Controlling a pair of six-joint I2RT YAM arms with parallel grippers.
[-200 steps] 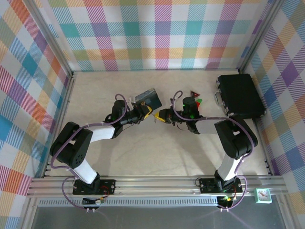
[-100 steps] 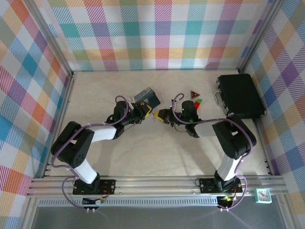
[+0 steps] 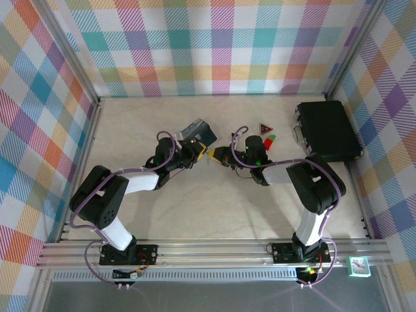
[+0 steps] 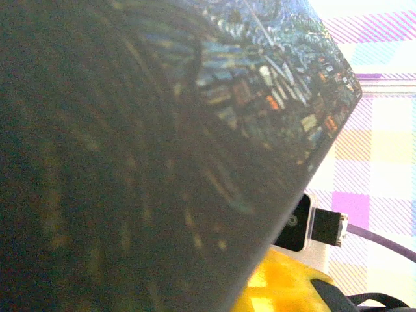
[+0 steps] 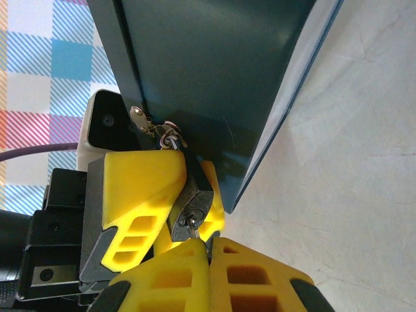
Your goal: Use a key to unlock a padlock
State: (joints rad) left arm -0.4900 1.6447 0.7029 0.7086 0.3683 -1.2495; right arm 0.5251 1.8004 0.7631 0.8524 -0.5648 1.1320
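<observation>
Where the two arms met, a little behind the middle of the pale beige table [image 3: 195, 214], the work sat in one tight cluster.

The left gripper [image 3: 201, 154] had its yellow fingers [image 5: 140, 188] closed from both sides on the tiny dark brassy padlock [image 5: 190, 207]. It pinched the body, with the keyhole face turned toward the right wrist camera. The silver shackle [image 5: 170, 139] ran up through a small metal hasp [image 5: 138, 117] on the blue starry-night painted tin [image 3: 198, 132].

The tin stood tilted just behind the left gripper, joined to the padlock at the hasp. Its painted face was dark and very close in the left wrist view.

The tiny silver-grey key [image 5: 195, 225] had its tip in the keyhole, and only a short stub of blade was visible. Depth of insertion could not be told.

The right gripper [image 3: 216, 156] had its yellow fingers [image 5: 172, 276] pressed together on the key, with the tips just short of the padlock's face.

Further right, toward the back edge, a small red triangle piece [image 3: 265, 128] lay flat. A small green piece [image 3: 270, 138] lay just beside it on the near side. The big black rectangular case [image 3: 327, 130] lay along the right edge near the far right corner, well apart from both grippers.
</observation>
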